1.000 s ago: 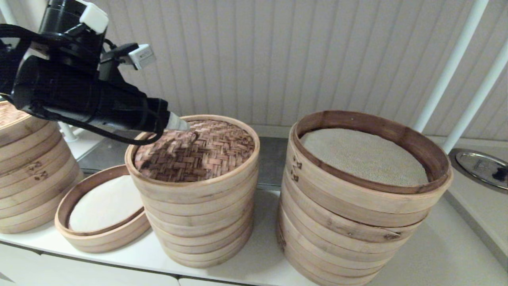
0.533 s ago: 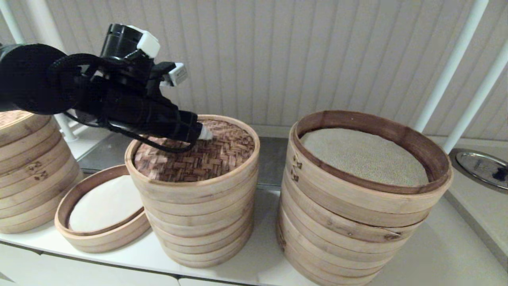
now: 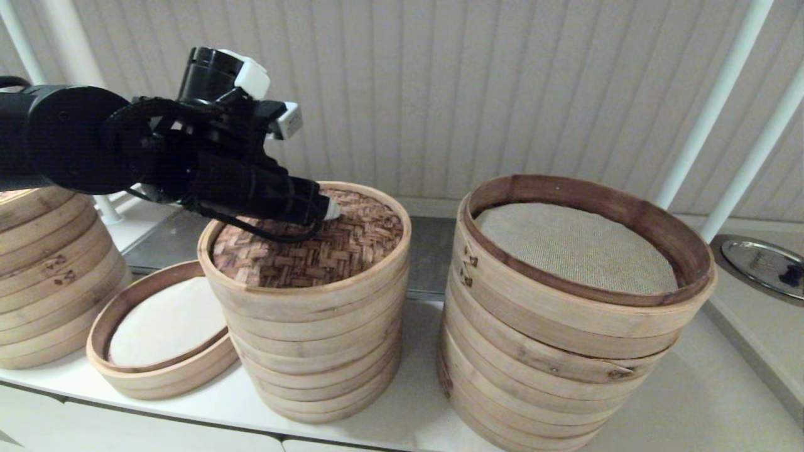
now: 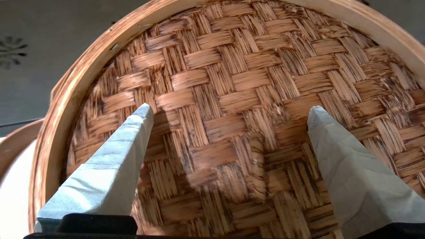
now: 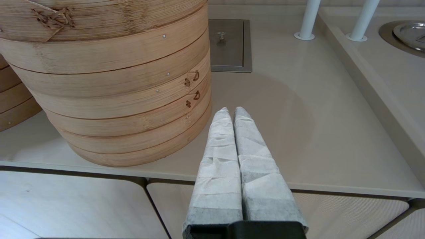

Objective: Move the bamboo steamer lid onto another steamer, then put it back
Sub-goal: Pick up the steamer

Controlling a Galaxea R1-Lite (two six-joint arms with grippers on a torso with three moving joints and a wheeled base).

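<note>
One bamboo steamer lid (image 4: pixel 229 109) lies flat, weave up. The left gripper (image 4: pixel 229 116) hovers wide open and empty, its loop knob (image 4: pixel 255 166) between the fingers. Three steamer stacks (image 3: pixel 565 314) and another steamer (image 3: pixel 160 329) stand nearby; the right gripper (image 5: pixel 231 111) is closed, empty.

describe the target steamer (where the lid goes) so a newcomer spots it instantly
On the white counter, look left of the tall middle stack carrying the brown basket-weave lid. There sits a single shallow bamboo steamer ring, white liner inside; all its neighbours are multi-tier stacks.

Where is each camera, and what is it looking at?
Head view: up on the robot's head, looking down at the counter; the left gripper is over the bamboo steamer lid.
Left wrist view: behind the open fingers, close above the lid's weave.
Right wrist view: behind the shut right gripper, facing the widest steamer stack.
Head and left wrist views share the lid.
</note>
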